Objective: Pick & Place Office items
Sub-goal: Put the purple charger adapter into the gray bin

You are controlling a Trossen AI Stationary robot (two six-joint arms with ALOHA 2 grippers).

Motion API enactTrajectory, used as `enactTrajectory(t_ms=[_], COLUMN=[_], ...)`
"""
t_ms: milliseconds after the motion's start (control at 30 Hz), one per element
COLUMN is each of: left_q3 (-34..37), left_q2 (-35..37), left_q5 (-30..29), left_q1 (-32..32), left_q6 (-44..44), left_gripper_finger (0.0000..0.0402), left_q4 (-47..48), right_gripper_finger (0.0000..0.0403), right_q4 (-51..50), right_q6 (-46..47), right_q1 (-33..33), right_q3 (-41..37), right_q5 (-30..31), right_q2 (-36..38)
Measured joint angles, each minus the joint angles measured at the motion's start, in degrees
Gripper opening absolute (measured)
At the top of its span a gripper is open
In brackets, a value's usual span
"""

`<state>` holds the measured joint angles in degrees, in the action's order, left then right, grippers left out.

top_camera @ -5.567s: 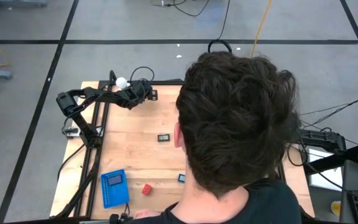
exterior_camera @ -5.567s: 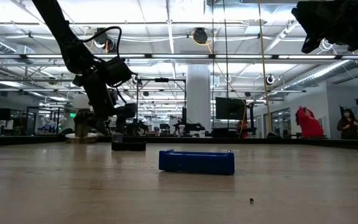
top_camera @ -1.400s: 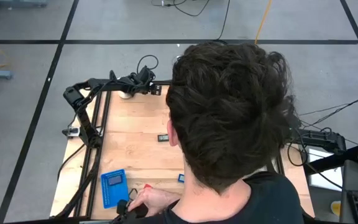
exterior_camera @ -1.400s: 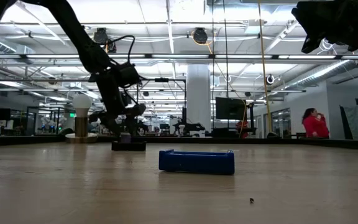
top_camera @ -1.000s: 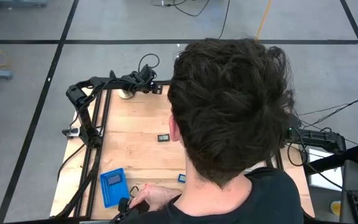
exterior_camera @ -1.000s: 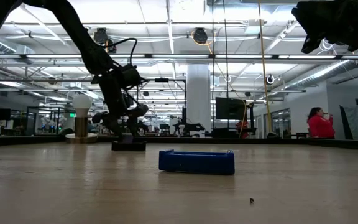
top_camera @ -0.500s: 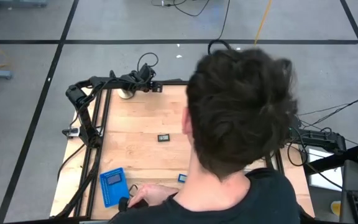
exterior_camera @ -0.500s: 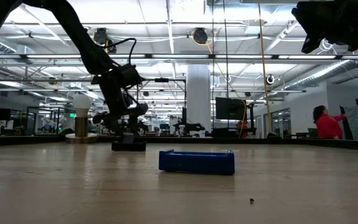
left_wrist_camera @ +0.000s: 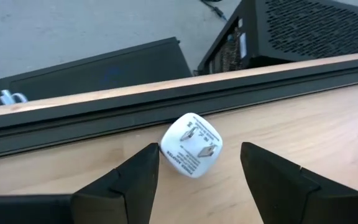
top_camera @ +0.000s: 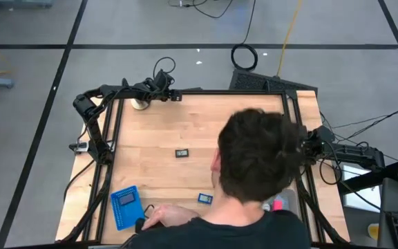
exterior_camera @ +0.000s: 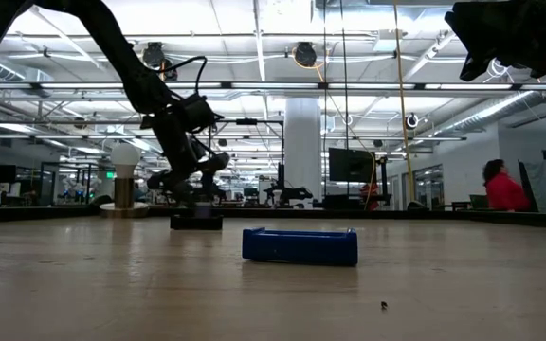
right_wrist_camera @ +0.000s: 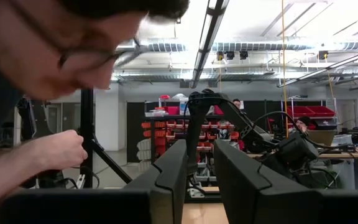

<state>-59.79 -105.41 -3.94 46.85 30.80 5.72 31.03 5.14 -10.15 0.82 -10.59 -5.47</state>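
L tool (left_wrist_camera: 197,171) low at table's far edge, fingers apart astride white plug (left_wrist_camera: 191,144), not gripping; R tool (right_wrist_camera: 197,168) slightly open, empty.

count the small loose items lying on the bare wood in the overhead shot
2: a black rectangular piece mid-table, and a small blue piece near the front edge. The person's head covers part of the table, so more may be hidden.

Left arm stretched along the far edge of the table (top_camera: 157,131), left gripper (top_camera: 173,97) low over that edge, fingers (left_wrist_camera: 132,183) parted, right arm folded off the table's right side, right gripper (top_camera: 308,146) near that edge, fingers (right_wrist_camera: 169,177) nearly together
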Motion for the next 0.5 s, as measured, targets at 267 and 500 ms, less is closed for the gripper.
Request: enactTrajectory(t_ms=[267, 500], left_q3=[0.00, 0.00], left_q2=[0.00, 0.00], left_q5=[2.45, 2.45], left_q1=[0.00, -0.42], left_q6=[-1.69, -1.83], left_gripper_finger=[0.0230, 0.0230], left_q4=[0.17, 0.67], right_gripper_finger=[0.0073, 0.0073], right_q4=[0.00, 0.00], right_q6=[0.01, 0.00], right_q1=[0.00, 0.00], right_q3=[0.01, 0.01], right_q5=[0.00, 0.00], right_q2=[0.01, 0.00])
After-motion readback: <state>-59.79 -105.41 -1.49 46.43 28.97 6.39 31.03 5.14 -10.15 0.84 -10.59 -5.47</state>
